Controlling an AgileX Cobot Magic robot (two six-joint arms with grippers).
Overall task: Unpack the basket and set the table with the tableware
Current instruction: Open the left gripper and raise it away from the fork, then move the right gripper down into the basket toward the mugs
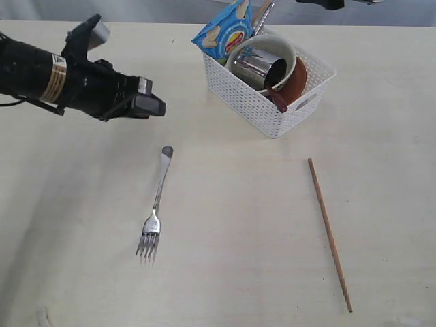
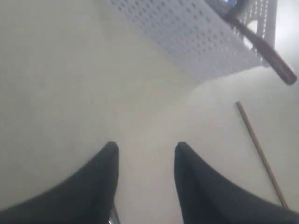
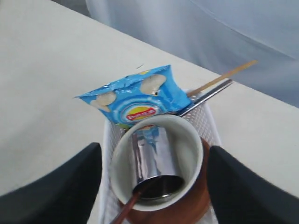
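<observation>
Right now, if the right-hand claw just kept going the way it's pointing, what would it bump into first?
Probably the cream bowl with the steel cup inside it, in the white basket: the open right gripper frames them. The blue snack packet lies close by; depth is unclear.

No word or number can be made out anywhere. The blue snack packet (image 3: 131, 95) in the basket (image 1: 272, 116) carries a round red-and-yellow brand emblem (image 3: 140, 113), but its lettering is too blurred to read. A tan label (image 1: 57, 78) with dark print wraps the left arm (image 1: 27, 71), and that print is too small to tell.
</observation>
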